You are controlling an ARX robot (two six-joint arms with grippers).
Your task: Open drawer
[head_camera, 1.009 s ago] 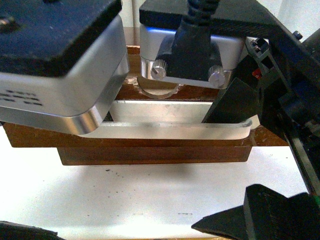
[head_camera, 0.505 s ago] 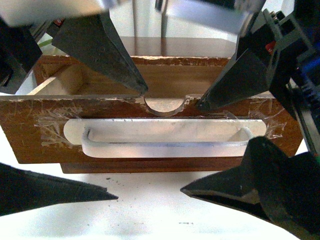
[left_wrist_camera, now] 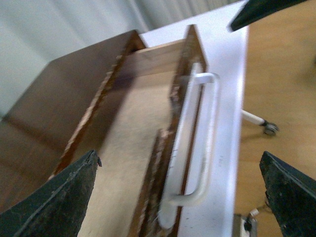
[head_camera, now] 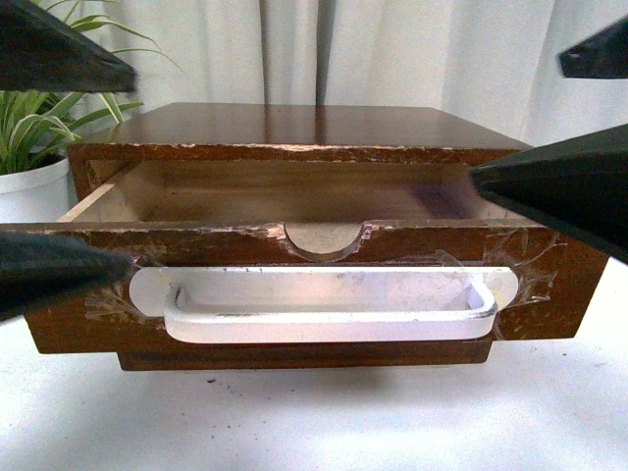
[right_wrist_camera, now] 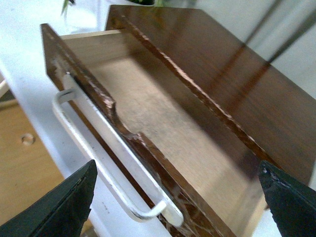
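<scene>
The dark brown wooden drawer (head_camera: 314, 245) stands pulled out of its cabinet (head_camera: 294, 123), its pale wood inside showing. Its long white bar handle (head_camera: 329, 309) is taped under a semicircular notch (head_camera: 322, 235). My left gripper (head_camera: 128, 172) is open and empty, with its fingers at the picture's left edge, apart from the drawer. My right gripper (head_camera: 517, 118) is open and empty at the right edge. In the left wrist view the gripper (left_wrist_camera: 178, 158) is drawn back from the handle (left_wrist_camera: 207, 128). In the right wrist view the gripper (right_wrist_camera: 177, 167) is over the drawer front and handle (right_wrist_camera: 94, 143).
The cabinet sits on a white table (head_camera: 314, 422). A green plant in a white pot (head_camera: 29, 186) stands at the left, with curtains (head_camera: 392, 49) behind. The left wrist view shows the table's edge, a wooden floor and a caster wheel (left_wrist_camera: 269, 128).
Both arms have drawn back from the drawer; their bodies and fingers have left the middle of the front view. The drawer stays pulled out with its handle free.
</scene>
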